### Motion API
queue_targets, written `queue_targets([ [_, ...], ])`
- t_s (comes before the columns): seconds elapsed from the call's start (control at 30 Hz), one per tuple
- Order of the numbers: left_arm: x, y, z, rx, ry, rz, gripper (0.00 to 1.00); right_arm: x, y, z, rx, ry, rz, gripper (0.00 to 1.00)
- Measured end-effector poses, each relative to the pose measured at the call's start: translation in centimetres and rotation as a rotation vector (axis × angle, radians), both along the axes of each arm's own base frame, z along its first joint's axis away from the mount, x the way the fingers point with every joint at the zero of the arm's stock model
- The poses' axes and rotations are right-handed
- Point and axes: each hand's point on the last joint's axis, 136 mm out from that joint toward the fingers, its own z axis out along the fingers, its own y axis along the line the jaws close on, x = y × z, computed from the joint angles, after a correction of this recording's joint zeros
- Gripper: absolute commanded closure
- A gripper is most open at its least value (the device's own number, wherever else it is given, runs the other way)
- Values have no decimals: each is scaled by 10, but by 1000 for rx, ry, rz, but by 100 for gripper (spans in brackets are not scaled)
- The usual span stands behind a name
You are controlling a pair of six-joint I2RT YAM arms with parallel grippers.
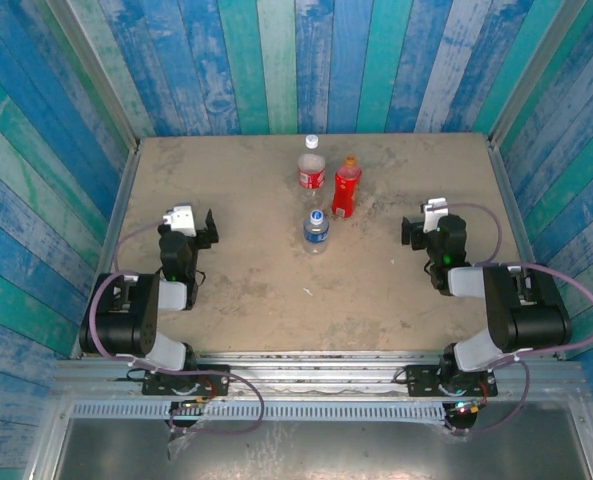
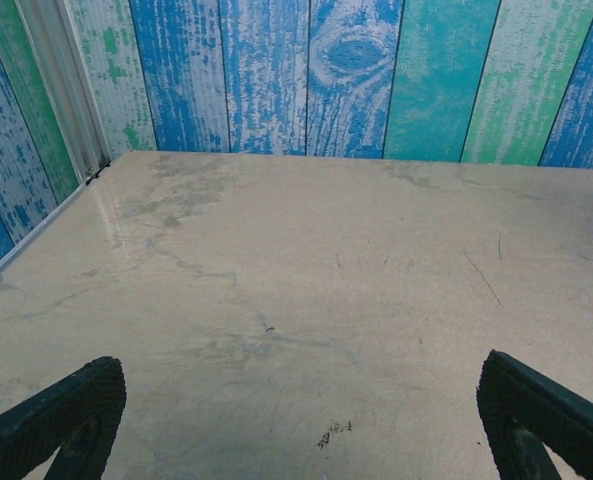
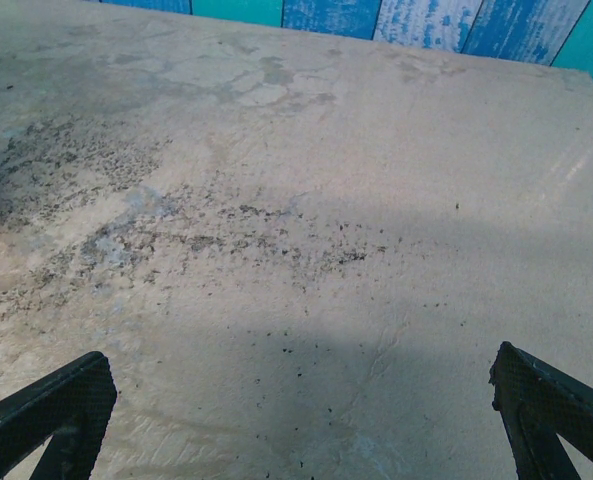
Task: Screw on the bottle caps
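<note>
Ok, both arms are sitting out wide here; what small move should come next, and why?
Probably bring the left end effector toward the blue-label bottle to steady it. It and the right end effector stand open, empty, off to the sides. Caps sit on it, the red bottle and the red-label bottle; tightness unclear.

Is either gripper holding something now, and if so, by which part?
Nothing is held. The left gripper and the right gripper are both open, with bare table between their jaws.
</note>
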Motion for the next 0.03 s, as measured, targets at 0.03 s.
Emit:
queue_targets([
  [0.03,0,0,0,0,0,0,6,0,0,0,0,0,0,0],
])
